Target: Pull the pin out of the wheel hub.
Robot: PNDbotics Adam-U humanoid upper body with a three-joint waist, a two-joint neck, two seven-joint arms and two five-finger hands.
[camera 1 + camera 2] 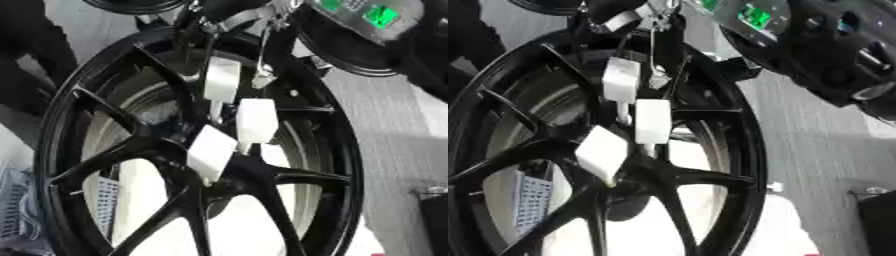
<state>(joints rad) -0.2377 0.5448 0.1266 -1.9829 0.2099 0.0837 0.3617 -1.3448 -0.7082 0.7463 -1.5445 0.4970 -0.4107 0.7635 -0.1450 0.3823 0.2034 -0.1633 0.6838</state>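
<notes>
A large black spoked wheel (54,125) fills both views, standing close in front of me. Its hub (629,184) is the dark centre where the spokes meet. My right arm (367,20), with a green-lit panel, comes in from the upper right. My right hand (256,120) hangs down over the spokes, and its fingers end above the hub, near the topmost white cube. Pins with white cube heads show in plain view at the hub. Whether the hand holds anything does not show. My left hand is in no view.
Grey floor (394,130) runs along the right of the wheel. A white perforated crate (103,200) shows through the spokes at lower left. A dark box (433,215) stands at the lower right edge. Another dark round rim (140,4) lies at the top.
</notes>
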